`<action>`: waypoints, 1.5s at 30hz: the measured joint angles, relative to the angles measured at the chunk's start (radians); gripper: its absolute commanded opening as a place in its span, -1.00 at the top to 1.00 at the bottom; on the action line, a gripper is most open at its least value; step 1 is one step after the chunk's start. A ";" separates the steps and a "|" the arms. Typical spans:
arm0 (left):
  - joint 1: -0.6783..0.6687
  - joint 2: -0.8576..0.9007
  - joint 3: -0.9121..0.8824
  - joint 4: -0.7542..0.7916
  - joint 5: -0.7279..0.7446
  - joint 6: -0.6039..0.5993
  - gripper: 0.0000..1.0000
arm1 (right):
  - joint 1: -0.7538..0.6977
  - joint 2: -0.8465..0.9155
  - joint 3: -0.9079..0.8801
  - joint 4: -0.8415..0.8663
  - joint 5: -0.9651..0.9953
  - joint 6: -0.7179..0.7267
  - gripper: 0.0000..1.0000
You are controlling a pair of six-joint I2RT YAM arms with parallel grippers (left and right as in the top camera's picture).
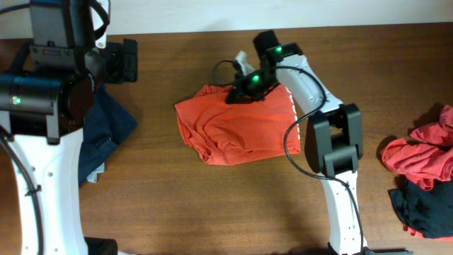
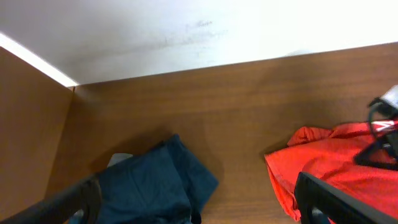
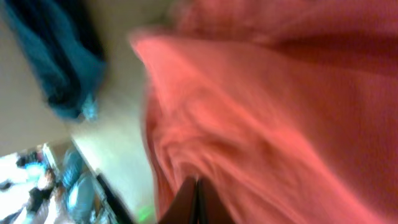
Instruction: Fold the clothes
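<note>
The orange-red T-shirt (image 1: 233, 131) is lying at the centre of the overhead frame, bunched and rumpled, not spread flat. The right gripper (image 1: 244, 86) is being moved above its upper edge. In the blurred right wrist view the fingers (image 3: 196, 198) are being shown closed tight together, with folds of orange cloth (image 3: 280, 106) running in towards them, but no fabric is judged to be held there. The blur is preventing certainty.

The left gripper (image 2: 199, 211) is being held wide at the upper left of the overhead frame, with nothing between its fingers (image 2: 62, 205). Below it the navy garment (image 2: 149, 180) is lying crumpled, well apart from the shirt. At the right edge of the overhead frame a heap of red cloth (image 1: 425, 156) and a dark piece (image 1: 425, 209) are waiting.

The shirt is being read as light, soft and limp. It is likely to sag and drag on the table (image 1: 212, 212) when lifted from one point, and thin cloth may slip out of a shallow pinch. A hem, shoulder seam or corner, where the layers are doubled, is being judged the best hold. A second grip at the opposite corner is probably needed to spread it.
</note>
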 measured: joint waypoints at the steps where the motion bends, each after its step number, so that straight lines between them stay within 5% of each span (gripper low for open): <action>1: 0.000 0.008 0.000 -0.006 0.000 0.000 -0.89 | -0.003 0.000 0.002 -0.060 0.024 -0.015 0.92; 7: 0.000 0.068 0.000 -0.019 0.000 0.000 -0.83 | 0.074 -0.003 0.002 -0.257 0.214 -0.109 0.91; 19: 0.000 0.067 0.000 -0.020 -0.004 0.008 -0.93 | 0.362 -0.010 -0.001 -0.298 0.446 -0.157 0.92; 26: 0.000 0.067 0.000 -0.020 -0.004 0.008 -0.95 | 0.404 -0.090 -0.003 -0.306 0.503 -0.184 0.89; 28: 0.000 0.067 0.000 -0.020 -0.004 0.008 -0.95 | 0.386 -0.109 -0.003 -0.301 0.521 -0.186 0.68; 29: 0.000 0.067 0.000 -0.020 -0.004 0.008 -0.96 | 0.380 -0.110 -0.003 -0.288 0.526 -0.187 0.49; 30: 0.000 0.067 0.000 -0.020 -0.004 0.008 -0.96 | 0.375 -0.110 -0.003 -0.277 0.531 -0.187 0.07; 31: 0.000 0.067 0.000 -0.019 -0.004 0.008 -0.98 | 0.372 -0.110 -0.003 -0.270 0.534 -0.187 -0.04; 40: 0.000 0.067 0.000 0.002 -0.027 0.008 -0.98 | 0.401 -0.110 -0.003 -0.246 0.551 -0.178 -0.04; 45: 0.000 0.067 0.000 0.002 -0.034 0.008 -0.98 | 0.441 -0.086 -0.003 -0.227 0.584 -0.147 0.12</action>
